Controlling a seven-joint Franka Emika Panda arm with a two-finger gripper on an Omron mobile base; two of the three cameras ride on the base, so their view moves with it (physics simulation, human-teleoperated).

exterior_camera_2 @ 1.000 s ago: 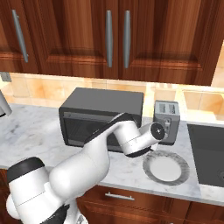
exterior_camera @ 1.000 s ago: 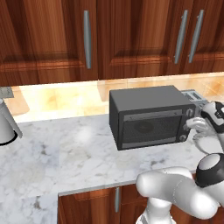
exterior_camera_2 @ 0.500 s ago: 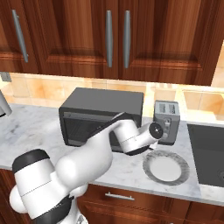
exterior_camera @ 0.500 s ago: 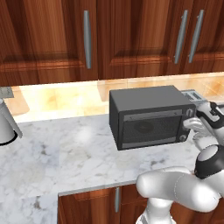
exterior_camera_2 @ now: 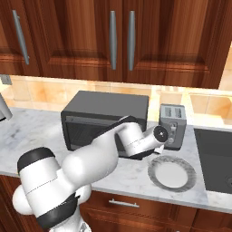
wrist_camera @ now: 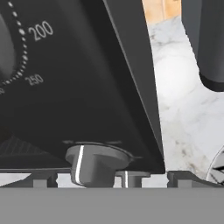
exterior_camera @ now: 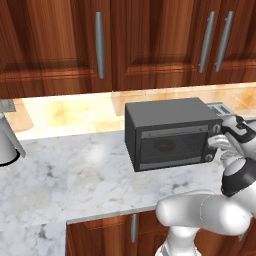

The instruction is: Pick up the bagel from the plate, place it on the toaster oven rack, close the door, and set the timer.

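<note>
The dark grey toaster oven [exterior_camera: 170, 132] stands on the counter with its door [exterior_camera: 172, 148] shut and the handle bar [exterior_camera: 175, 134] across the top. The bagel and the toaster oven rack are hidden behind the dark glass. My gripper [exterior_camera: 215, 145] is at the oven's right control panel, open. In the hand view a grey knob [wrist_camera: 94, 162] sits between the fingertips [wrist_camera: 43, 178] of the gripper [wrist_camera: 111, 178], below a dial marked 200 and 250. The pale plate [exterior_camera_2: 172, 174] lies bare on the counter to the oven's right.
A silver slot toaster [exterior_camera_2: 172, 121] stands just right of the oven, behind the plate. A dark recessed panel [exterior_camera_2: 217, 158] lies at the far right. Wooden cabinets [exterior_camera: 100, 45] hang above. A grey vessel [exterior_camera: 7, 142] stands at the far left of the marble counter [exterior_camera: 75, 175].
The arm's elbow has risen a little. The hand stays at the oven's control panel and the jaws stay open.
</note>
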